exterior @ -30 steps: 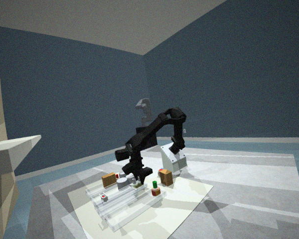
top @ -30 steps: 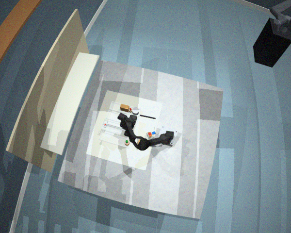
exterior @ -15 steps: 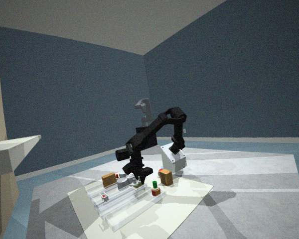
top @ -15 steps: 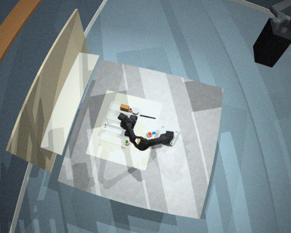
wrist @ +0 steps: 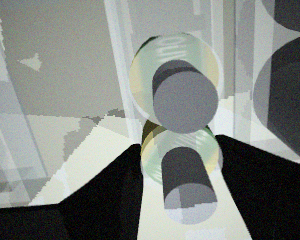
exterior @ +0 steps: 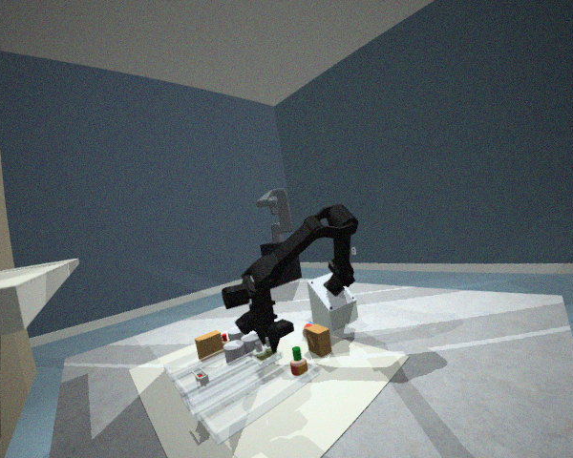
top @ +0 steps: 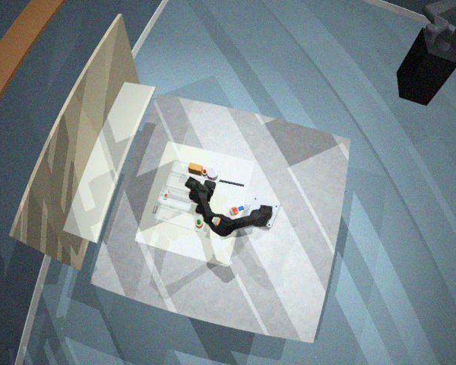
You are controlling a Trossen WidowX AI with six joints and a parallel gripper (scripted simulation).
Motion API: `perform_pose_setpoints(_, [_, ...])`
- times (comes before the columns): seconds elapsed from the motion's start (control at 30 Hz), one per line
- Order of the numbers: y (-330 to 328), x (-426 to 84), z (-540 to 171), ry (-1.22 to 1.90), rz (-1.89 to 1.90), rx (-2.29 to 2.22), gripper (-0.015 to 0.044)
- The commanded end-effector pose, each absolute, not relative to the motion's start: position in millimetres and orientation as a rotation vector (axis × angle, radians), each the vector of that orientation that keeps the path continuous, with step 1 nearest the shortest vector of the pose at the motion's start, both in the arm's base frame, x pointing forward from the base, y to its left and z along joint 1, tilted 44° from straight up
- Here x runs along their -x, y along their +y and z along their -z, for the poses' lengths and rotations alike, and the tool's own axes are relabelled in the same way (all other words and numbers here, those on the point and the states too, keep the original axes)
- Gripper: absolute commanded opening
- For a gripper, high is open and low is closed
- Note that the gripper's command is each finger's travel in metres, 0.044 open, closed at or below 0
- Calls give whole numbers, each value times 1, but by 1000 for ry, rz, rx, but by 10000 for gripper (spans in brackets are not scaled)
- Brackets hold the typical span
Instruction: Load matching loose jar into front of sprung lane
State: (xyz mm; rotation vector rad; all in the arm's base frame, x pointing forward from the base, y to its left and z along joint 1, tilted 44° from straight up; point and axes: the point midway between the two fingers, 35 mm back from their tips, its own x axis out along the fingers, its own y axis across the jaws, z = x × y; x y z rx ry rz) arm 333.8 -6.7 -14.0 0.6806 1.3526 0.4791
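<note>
My gripper (exterior: 272, 346) (wrist: 177, 147) is shut on a clear green-and-yellow jar with a grey cap (wrist: 190, 205), at the front of the clear lane rack (exterior: 222, 432). A matching jar (wrist: 186, 102) (exterior: 259, 353) stands in the lane directly ahead. The two bodies touch or nearly touch in the wrist view; whether they press together I cannot tell. The held jar looks upright. Its base, the front stop and the pusher plate's contact are hidden or too faint to make out. The arm covers the fingertips in the top view.
Dark grey canisters (exterior: 233, 351) (wrist: 290, 95) stand on one side. A green-capped jar (top: 198, 223) (exterior: 298, 366) and a brown box (exterior: 319, 341) are on the other. An orange box (top: 195, 169) (exterior: 208, 344), a black stick (top: 231, 182) and a blue-capped jar (top: 234, 211) lie farther off.
</note>
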Motion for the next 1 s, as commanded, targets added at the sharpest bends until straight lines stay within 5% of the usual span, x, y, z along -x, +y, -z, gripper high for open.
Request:
perform_pose_setpoints(0.0, [-6, -335, 13, 1342, -486, -680, 0])
perform_pose_setpoints(0.83, [-6, -331, 14, 1342, -486, -680, 0])
perform_pose_setpoints(0.97, [-6, -331, 15, 1342, -486, -680, 105])
